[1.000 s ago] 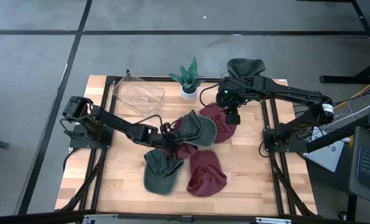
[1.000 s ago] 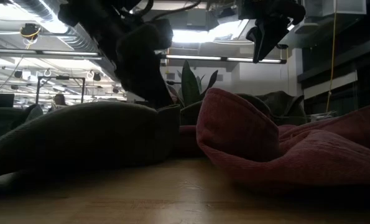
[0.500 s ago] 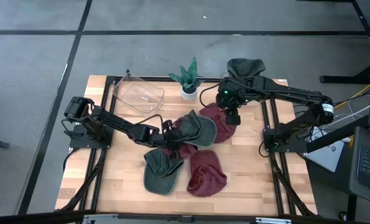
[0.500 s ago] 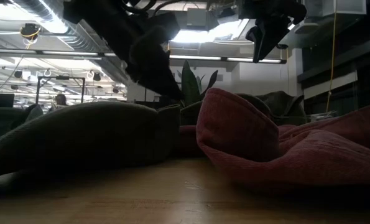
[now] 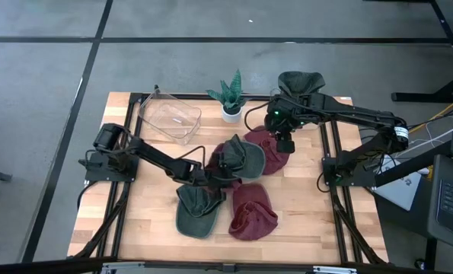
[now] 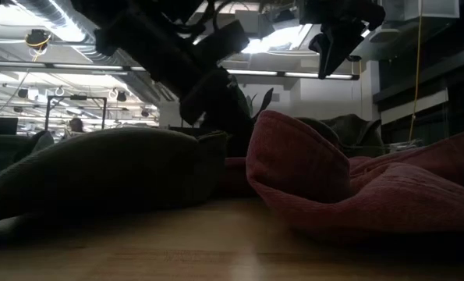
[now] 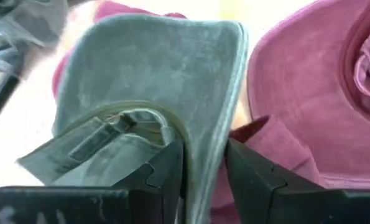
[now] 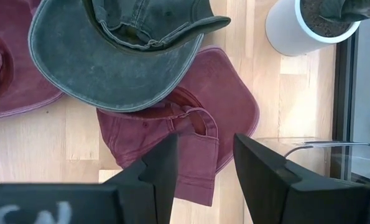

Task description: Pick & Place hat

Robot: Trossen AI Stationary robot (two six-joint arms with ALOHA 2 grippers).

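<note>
We see a wooden table (image 5: 146,221) with a loose pile of hats at its middle. Nearest us lie a green hat (image 5: 196,213) on the left and a maroon hat (image 5: 253,213) just right of it, with a strip of bare table between them. Farther back a second green hat (image 5: 243,156) rests on more maroon hats (image 5: 274,146), its brim overlapping them. Another dark green hat (image 5: 301,81) sits off the far right edge, behind the right arm. At the far left stands a clear plastic bin (image 5: 170,117), and right of it a small potted plant (image 5: 231,99) in a white pot.

The left gripper (image 7: 203,168) reaches in from the left to the middle of the pile, and its two fingers are part open at either side of the edge of the second green hat, the fabric not yet pinched between them. The right gripper (image 8: 203,165) hangs above the far maroon hats with its fingers apart, holding nothing and clear of the cloth below.
</note>
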